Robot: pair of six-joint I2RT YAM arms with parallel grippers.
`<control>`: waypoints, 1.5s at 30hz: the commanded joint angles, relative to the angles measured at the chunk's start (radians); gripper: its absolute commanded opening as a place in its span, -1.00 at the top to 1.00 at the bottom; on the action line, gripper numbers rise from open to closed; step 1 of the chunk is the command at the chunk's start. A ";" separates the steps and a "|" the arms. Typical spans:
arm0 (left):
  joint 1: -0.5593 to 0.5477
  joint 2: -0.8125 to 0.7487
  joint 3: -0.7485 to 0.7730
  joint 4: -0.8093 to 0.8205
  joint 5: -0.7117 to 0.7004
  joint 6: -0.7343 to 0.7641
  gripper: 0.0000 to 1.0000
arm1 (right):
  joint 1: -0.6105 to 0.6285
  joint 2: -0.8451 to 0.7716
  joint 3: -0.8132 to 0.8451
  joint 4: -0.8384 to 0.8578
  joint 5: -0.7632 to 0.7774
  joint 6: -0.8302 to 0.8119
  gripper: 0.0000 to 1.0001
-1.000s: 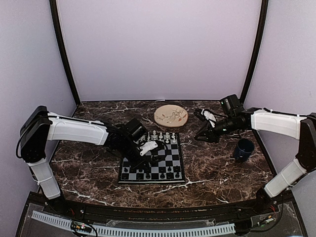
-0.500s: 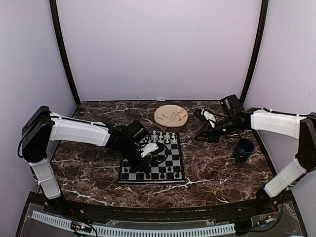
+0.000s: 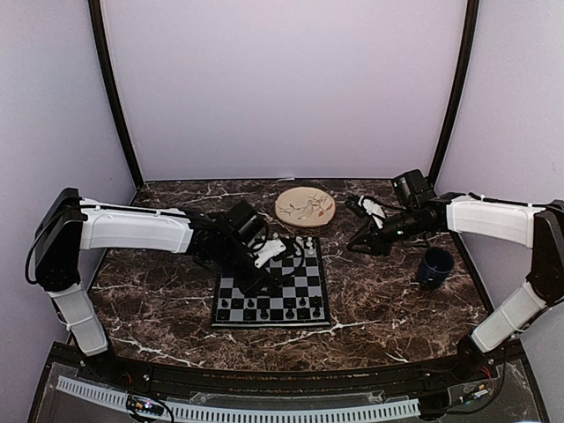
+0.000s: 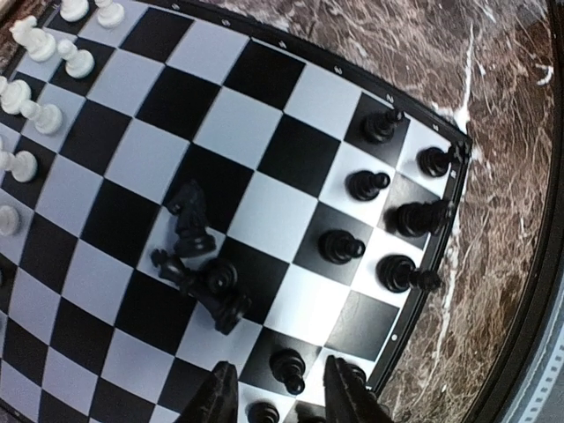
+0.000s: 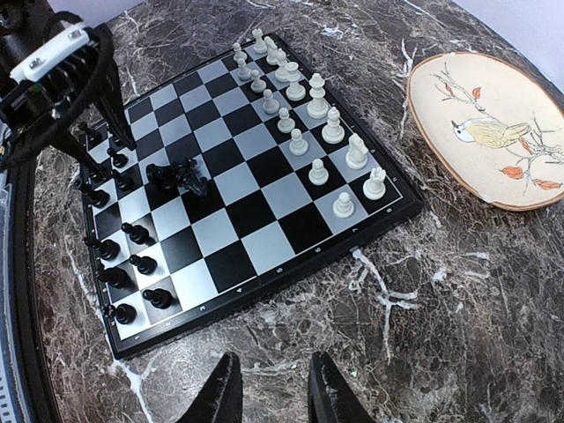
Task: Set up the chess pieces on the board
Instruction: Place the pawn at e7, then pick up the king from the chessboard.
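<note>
The board [image 3: 305, 284] lies at the table's middle, also in the left wrist view [image 4: 220, 132] and the right wrist view [image 5: 256, 211]. White chess pieces [image 5: 308, 132] stand in its two far rows [image 3: 295, 242]. Black chess pieces [image 4: 388, 220] stand along the near rows [image 3: 264, 308]. A few black pieces lie tumbled together mid-board [image 4: 198, 264] [image 5: 176, 176]. My left gripper [image 4: 284, 397] hangs open over the board's near left part [image 3: 263, 284], a standing black pawn [image 4: 289, 370] in the gap, untouched. My right gripper [image 5: 275, 392] is open and empty above bare marble right of the board [image 3: 357, 247].
A round beige plate with a bird painting [image 3: 305, 206] [image 5: 493, 123] lies just beyond the board. A dark blue mug [image 3: 434, 264] stands at the right, under the right forearm. Purple walls close the back and sides.
The left jaws have opened, letting go of a black pawn that now stands on the board, and the left wrist has risen a little. The right arm has not moved.
</note>
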 commanded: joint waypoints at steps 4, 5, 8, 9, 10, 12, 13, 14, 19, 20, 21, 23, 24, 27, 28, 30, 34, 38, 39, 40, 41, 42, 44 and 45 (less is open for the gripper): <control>-0.004 0.032 0.100 -0.034 -0.113 -0.173 0.23 | -0.008 0.010 0.005 0.008 -0.015 -0.015 0.46; -0.004 0.041 0.106 -0.036 -0.120 -0.192 0.22 | -0.008 0.010 0.006 0.007 -0.014 -0.015 0.46; -0.004 0.060 0.113 -0.031 -0.118 -0.232 0.19 | -0.008 0.008 0.004 0.007 -0.014 -0.017 0.46; -0.004 0.067 0.114 -0.031 -0.114 -0.241 0.18 | -0.008 0.007 0.004 0.007 -0.014 -0.018 0.46; -0.004 0.075 0.118 -0.034 -0.111 -0.248 0.17 | -0.008 0.007 0.002 0.007 -0.014 -0.018 0.46; -0.004 0.087 0.121 -0.041 -0.105 -0.261 0.17 | -0.008 0.008 0.003 0.007 -0.015 -0.019 0.46; -0.004 0.093 0.120 -0.043 -0.104 -0.265 0.17 | -0.008 0.008 0.004 0.007 -0.014 -0.019 0.46; -0.004 0.096 0.120 -0.046 -0.103 -0.268 0.17 | -0.009 0.008 0.003 0.007 -0.014 -0.020 0.46; -0.004 0.117 0.116 -0.046 -0.106 -0.279 0.16 | -0.008 0.009 0.005 0.005 -0.014 -0.023 0.46; -0.004 0.122 0.115 -0.044 -0.109 -0.282 0.16 | -0.008 0.009 0.005 0.004 -0.014 -0.024 0.46; -0.004 0.126 0.116 -0.042 -0.108 -0.287 0.16 | -0.008 0.009 0.006 0.004 -0.014 -0.023 0.46; -0.004 0.136 0.120 -0.037 -0.109 -0.291 0.16 | -0.009 0.008 0.004 0.003 -0.014 -0.023 0.46; -0.004 0.140 0.121 -0.033 -0.109 -0.296 0.16 | -0.008 0.008 0.005 0.002 -0.014 -0.024 0.46; -0.004 0.152 0.129 -0.032 -0.111 -0.307 0.16 | -0.008 0.007 0.003 0.002 -0.011 -0.024 0.46; -0.004 0.156 0.133 -0.034 -0.112 -0.310 0.17 | -0.008 0.007 0.004 0.002 -0.011 -0.024 0.46; -0.004 0.162 0.137 -0.041 -0.116 -0.315 0.18 | -0.008 0.008 0.004 0.002 -0.010 -0.024 0.46; -0.004 0.165 0.142 -0.069 -0.137 -0.317 0.28 | -0.008 0.011 0.004 0.002 -0.009 -0.024 0.46; -0.004 0.165 0.148 -0.117 -0.181 -0.319 0.35 | -0.008 0.017 0.006 0.000 -0.010 -0.025 0.46; -0.004 0.165 0.150 -0.128 -0.188 -0.320 0.36 | -0.008 0.018 0.006 0.001 -0.012 -0.024 0.46; -0.004 0.165 0.149 -0.137 -0.197 -0.321 0.38 | -0.008 0.019 0.006 0.000 -0.012 -0.024 0.46; -0.004 0.165 0.148 -0.145 -0.206 -0.322 0.40 | -0.008 0.020 0.007 0.000 -0.013 -0.025 0.46; -0.004 0.164 0.146 -0.149 -0.210 -0.320 0.41 | -0.008 0.022 0.008 -0.001 -0.014 -0.026 0.46; -0.004 0.163 0.144 -0.151 -0.211 -0.316 0.44 | -0.008 0.024 0.010 -0.003 -0.014 -0.024 0.46; -0.004 0.165 0.142 -0.149 -0.211 -0.315 0.45 | -0.009 0.025 0.010 -0.003 -0.013 -0.024 0.45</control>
